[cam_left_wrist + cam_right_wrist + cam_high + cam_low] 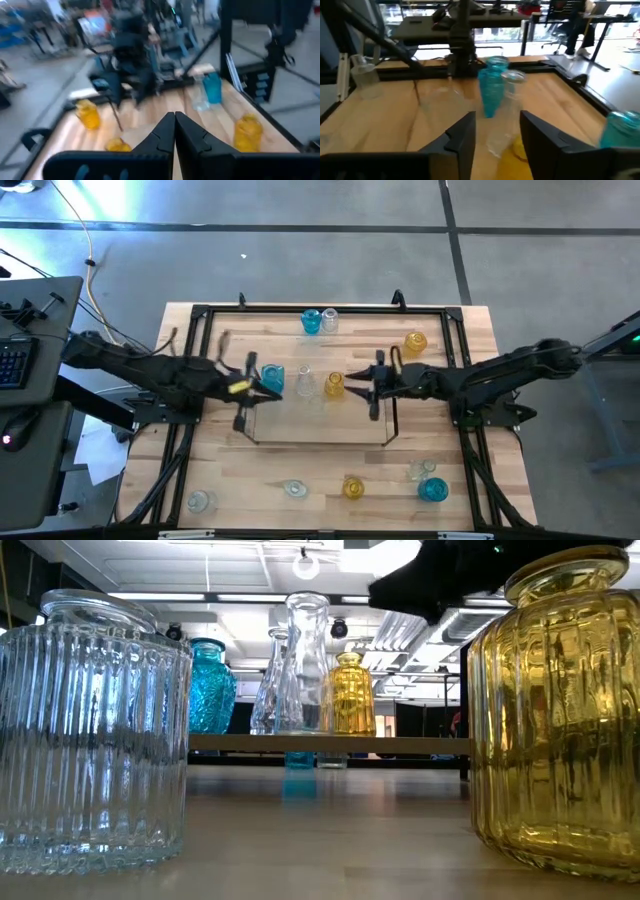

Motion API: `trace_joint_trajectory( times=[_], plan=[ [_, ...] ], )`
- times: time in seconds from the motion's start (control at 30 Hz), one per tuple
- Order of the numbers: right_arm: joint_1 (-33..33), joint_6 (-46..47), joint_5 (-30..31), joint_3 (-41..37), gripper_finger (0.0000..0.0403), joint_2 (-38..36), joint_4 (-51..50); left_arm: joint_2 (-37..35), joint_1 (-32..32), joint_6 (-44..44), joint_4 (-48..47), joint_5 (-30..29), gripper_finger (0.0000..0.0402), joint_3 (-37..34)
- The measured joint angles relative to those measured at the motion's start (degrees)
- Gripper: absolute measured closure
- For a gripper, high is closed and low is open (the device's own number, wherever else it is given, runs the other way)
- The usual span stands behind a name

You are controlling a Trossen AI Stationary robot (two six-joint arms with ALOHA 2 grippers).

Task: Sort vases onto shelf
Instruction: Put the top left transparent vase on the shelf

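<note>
Nearest the low camera we see a clear ribbed vase (92,735) and an amber vase (560,710), both upright. On the shelf (318,412) stand blue (272,378), clear (305,383) and yellow (335,385) vases, necks up. We find the left gripper (262,385) shut and empty beside the blue vase. The right gripper (362,383) stands parted just beside the yellow one. Several vases stand between shelf and near edge.

No text, label, brand, number or sign is showing clearly enough to be read in any of the views. The ribbed glass vases in the low view are carrying no print, and the screens and fittings in the room behind are staying too blurred to give any letters.
</note>
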Motion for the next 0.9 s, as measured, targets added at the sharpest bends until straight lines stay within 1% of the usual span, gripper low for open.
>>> trace_joint_trajectory(
  times=[0.1,0.27,0.33,0.4,0.47,0.63,0.8,0.9],
  plan=[
    [2.3,1.2,0.6,4.5,0.0222,4.0,-2.2,-5.0,0.0,0.8,1.8,-1.5,0.0401,-3.8],
    [5.7,6.6,5.9,12.6,0.0138,9.8,-9.9,-10.4,0.0,1.0,2.8,-2.9,0.0401,-7.5],
    [6.6,7.5,7.8,15.6,0.0113,12.5,-11.4,-11.6,0.0,1.0,3.7,-3.0,0.0401,-8.3],
    [7.4,7.6,10.0,17.9,0.0098,14.4,-12.9,-12.2,0.0,1.1,4.0,-3.0,0.0401,-9.2],
    [8.0,7.6,10.5,19.9,0.0091,16.3,-12.6,-12.9,0.0,1.5,4.3,-3.0,0.0401,-9.8],
    [8.5,9.0,10.9,22.9,0.0089,20.0,-12.7,-12.9,0.0,1.9,4.1,-3.2,0.0401,-10.8],
    [8.4,9.9,15.6,23.4,0.0089,22.2,-12.7,-12.9,0.0,2.0,4.7,-3.2,0.0401,-11.0],
    [8.4,10.6,15.9,23.4,0.0089,22.8,-12.2,-12.9,0.0,2.4,5.2,-3.2,0.0401,-11.0]
  ],
)
